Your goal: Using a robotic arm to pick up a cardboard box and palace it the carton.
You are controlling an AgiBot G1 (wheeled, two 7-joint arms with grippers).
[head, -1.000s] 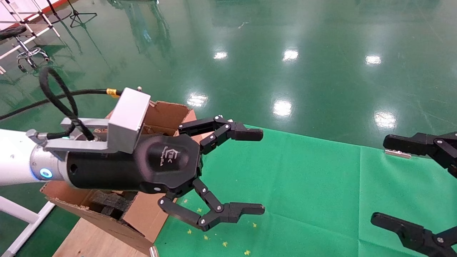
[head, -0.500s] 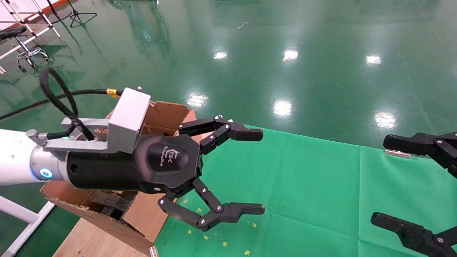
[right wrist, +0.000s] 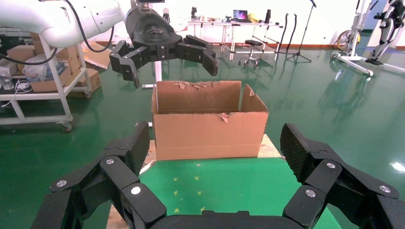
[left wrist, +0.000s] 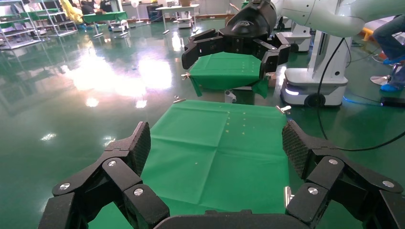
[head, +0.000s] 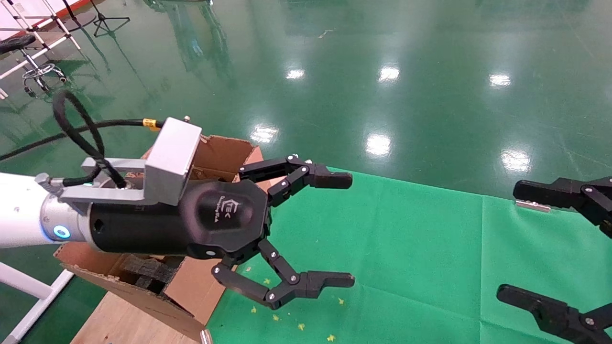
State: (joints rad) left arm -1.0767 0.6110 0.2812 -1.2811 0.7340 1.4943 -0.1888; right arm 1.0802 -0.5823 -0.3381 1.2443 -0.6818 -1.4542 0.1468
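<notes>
My left gripper (head: 351,229), black with a white logo on a white arm, is open and empty. It hovers over the left part of the green cloth (head: 406,248), just beside the carton (head: 224,148). The carton is large, brown and open-topped with ragged flaps; it also shows in the right wrist view (right wrist: 210,133). The left wrist view shows the left gripper (left wrist: 217,143) with only cloth between its jaws. My right gripper (head: 509,241) is open and empty at the right edge. The small cardboard box with a hole is not in any view.
Black foam blocks (head: 148,272) lie inside the carton. The carton stands on a wooden board (head: 119,320) at the cloth's left end. Small yellow marks (head: 301,326) dot the cloth. Glossy green floor lies beyond the table.
</notes>
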